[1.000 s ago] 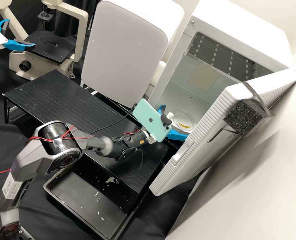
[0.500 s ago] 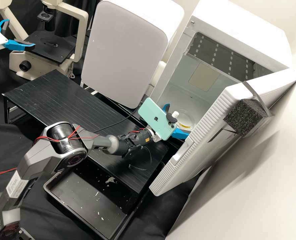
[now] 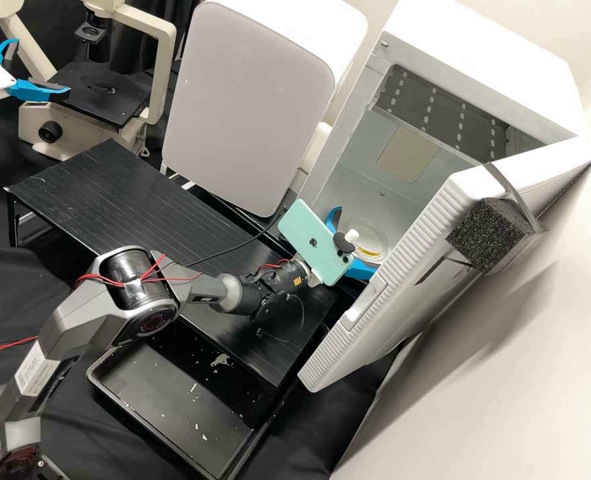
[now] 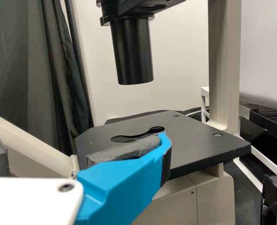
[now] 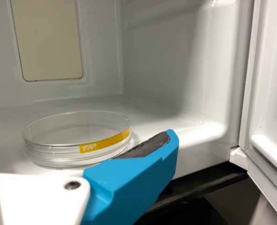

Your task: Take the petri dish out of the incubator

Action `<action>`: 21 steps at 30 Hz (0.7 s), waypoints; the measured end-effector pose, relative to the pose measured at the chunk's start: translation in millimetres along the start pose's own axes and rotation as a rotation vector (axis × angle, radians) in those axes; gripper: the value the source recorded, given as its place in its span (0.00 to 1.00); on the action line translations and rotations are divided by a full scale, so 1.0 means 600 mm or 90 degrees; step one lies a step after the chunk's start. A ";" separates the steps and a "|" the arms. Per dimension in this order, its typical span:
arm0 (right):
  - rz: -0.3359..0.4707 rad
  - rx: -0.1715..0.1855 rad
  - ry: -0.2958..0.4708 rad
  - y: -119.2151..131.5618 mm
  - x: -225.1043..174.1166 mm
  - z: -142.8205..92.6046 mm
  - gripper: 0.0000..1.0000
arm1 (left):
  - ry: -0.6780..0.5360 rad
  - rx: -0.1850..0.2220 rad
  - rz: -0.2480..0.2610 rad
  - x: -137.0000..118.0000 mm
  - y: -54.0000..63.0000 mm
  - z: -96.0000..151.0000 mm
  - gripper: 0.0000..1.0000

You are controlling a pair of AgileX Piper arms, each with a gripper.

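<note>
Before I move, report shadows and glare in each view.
High view: soft shadows on the pale surface beside the open incubator door; right wrist view: bright glare low on the incubator's inner wall; left wrist view: the microscope's black tube stands dark against a brightly lit wall.

We identify a microscope (image 3: pixel 163 73), its black stage (image 3: pixel 95 100) located beneath a dark cylinder (image 4: pixel 132 51). Behind it we note a dark curtain (image 4: pixel 40 70). Beside it we find a grooved black platform (image 3: pixel 108 193); behind that, a white cabinet (image 3: pixel 248 107) with a rounded grey front; at its near side, a flecked black tray (image 3: pixel 175 407).
</note>
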 end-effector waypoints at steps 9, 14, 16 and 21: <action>-0.003 0.001 -0.001 0.005 -0.001 0.004 0.00 | 0.000 0.000 0.000 0.000 0.000 0.000 1.00; 0.000 0.006 -0.005 0.009 -0.002 0.008 0.00 | 0.000 0.000 0.000 0.000 0.000 0.000 1.00; 0.000 0.007 -0.005 0.009 -0.002 0.008 0.00 | 0.000 0.000 0.000 0.000 0.000 0.000 1.00; -0.015 -0.011 0.008 0.007 0.000 0.004 0.00 | 0.000 0.000 0.000 0.000 0.000 0.000 1.00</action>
